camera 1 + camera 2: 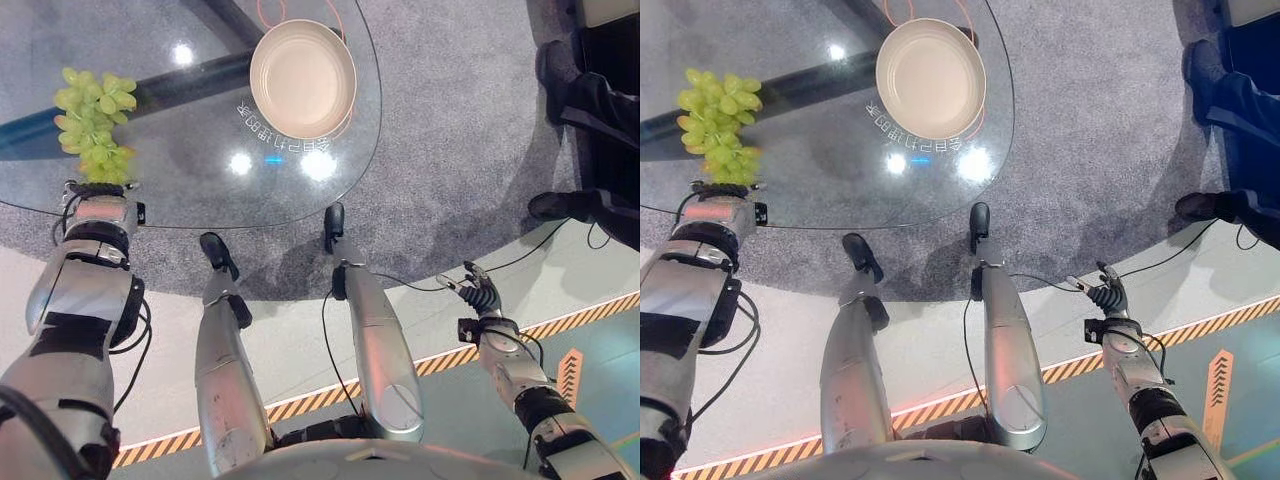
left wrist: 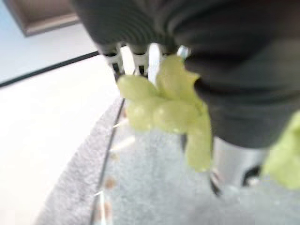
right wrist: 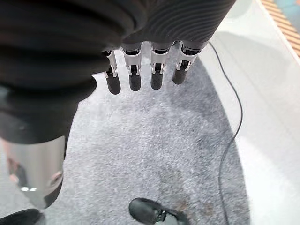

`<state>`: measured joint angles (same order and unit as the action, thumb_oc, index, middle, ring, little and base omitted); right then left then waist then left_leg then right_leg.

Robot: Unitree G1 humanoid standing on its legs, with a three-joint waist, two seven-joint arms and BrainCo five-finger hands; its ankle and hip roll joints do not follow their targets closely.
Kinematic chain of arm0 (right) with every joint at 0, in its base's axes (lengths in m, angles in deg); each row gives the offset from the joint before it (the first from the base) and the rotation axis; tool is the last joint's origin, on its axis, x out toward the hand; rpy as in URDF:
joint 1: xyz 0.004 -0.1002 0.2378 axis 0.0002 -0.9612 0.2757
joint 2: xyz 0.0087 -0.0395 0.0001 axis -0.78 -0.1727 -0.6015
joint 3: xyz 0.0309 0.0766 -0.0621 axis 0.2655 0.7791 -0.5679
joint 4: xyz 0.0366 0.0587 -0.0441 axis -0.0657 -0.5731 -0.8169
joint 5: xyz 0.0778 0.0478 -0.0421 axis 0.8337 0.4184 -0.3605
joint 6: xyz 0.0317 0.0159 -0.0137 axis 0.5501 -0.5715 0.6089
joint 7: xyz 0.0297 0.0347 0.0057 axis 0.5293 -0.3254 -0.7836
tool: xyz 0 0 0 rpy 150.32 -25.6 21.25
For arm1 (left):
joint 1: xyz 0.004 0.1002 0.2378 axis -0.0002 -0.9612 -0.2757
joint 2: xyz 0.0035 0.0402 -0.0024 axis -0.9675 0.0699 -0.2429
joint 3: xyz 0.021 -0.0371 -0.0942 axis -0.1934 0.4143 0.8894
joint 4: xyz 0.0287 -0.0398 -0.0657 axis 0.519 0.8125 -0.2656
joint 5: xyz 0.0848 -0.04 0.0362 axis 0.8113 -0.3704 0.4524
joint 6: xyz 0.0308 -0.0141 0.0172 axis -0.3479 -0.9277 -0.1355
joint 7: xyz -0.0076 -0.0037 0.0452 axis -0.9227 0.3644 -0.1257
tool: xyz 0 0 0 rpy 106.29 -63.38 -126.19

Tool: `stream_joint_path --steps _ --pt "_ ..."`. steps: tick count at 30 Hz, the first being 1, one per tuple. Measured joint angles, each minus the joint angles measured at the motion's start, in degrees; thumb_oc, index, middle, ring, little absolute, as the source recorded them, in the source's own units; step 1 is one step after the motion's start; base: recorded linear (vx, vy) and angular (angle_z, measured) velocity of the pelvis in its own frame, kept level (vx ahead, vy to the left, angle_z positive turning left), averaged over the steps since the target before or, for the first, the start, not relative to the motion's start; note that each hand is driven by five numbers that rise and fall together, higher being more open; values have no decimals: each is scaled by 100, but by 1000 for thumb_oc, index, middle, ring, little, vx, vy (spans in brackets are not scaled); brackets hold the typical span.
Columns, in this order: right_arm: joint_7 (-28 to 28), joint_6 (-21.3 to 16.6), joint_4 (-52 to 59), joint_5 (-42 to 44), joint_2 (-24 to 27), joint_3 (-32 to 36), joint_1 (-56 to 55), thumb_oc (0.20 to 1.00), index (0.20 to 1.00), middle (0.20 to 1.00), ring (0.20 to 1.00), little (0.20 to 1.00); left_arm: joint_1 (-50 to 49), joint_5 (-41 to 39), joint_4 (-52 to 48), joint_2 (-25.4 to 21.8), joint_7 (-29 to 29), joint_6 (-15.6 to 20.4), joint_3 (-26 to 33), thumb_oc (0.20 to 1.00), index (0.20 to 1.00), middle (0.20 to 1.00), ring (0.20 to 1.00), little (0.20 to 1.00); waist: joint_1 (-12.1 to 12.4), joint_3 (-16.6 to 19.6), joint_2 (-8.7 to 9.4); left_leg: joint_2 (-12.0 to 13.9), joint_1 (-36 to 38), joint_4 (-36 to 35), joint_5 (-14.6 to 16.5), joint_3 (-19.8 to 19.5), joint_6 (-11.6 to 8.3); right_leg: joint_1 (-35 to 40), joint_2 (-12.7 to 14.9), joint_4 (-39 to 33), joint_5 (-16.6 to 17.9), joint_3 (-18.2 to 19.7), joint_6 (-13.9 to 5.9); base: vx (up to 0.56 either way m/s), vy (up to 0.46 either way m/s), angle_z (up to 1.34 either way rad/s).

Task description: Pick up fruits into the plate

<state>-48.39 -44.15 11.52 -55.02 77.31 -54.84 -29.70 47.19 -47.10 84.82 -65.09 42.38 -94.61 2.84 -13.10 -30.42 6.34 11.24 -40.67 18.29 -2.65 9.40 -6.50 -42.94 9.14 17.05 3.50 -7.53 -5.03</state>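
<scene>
A bunch of green grapes (image 1: 92,125) is over the left part of the round glass table (image 1: 200,170). My left hand (image 1: 100,212) sits right below the bunch at the table's near edge. In the left wrist view the grapes (image 2: 159,105) press against my fingers (image 2: 140,58), which are still spread. An empty cream plate (image 1: 302,78) stands near the right edge of the table, well to the right of the grapes. My right hand (image 1: 483,297) hangs low at the right, off the table, its fingers (image 3: 135,70) straight and holding nothing.
The table stands on grey carpet (image 1: 450,130). A person's dark trouser legs (image 1: 590,100) and shoe (image 1: 560,205) are at the right edge. A yellow-and-black striped line (image 1: 560,322) crosses the pale floor near my right hand.
</scene>
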Motion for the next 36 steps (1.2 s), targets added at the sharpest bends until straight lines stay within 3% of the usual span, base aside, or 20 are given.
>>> stream_joint_path --steps 9,17,25,33,36 --pt "143 142 199 -2 66 0 40 1000 1000 1000 1000 1000 -6 397 56 -357 -471 -173 -310 200 200 200 200 200 -4 141 122 94 -170 336 210 100 11 -104 -57 -2 7 119 -11 -1 14 -7" --pt "260 168 184 50 190 -127 42 1000 1000 1000 1000 1000 1 518 68 -411 -84 -96 -342 200 200 200 200 200 -7 187 211 108 -245 341 209 112 12 -194 -73 -2 16 143 -1 -1 -1 0" --pt "351 65 146 76 191 -202 49 1000 1000 1000 1000 1000 -8 547 123 -438 211 377 -373 200 200 200 200 200 19 186 214 119 -339 346 208 97 12 -273 -85 -1 22 127 7 0 0 0" --pt "312 18 153 146 165 -392 45 1000 1000 1000 1000 1000 -222 765 -183 -375 911 1120 -370 200 200 200 200 200 65 174 247 103 -377 266 119 29 16 -290 -71 0 41 44 32 -29 -12 4" --pt "220 -71 142 144 104 -396 45 1000 1000 1000 1000 1000 -429 769 -523 -373 1286 1592 -361 200 200 200 200 200 109 156 282 51 -322 44 -37 16 21 -303 -28 8 48 -14 38 -30 -22 12"
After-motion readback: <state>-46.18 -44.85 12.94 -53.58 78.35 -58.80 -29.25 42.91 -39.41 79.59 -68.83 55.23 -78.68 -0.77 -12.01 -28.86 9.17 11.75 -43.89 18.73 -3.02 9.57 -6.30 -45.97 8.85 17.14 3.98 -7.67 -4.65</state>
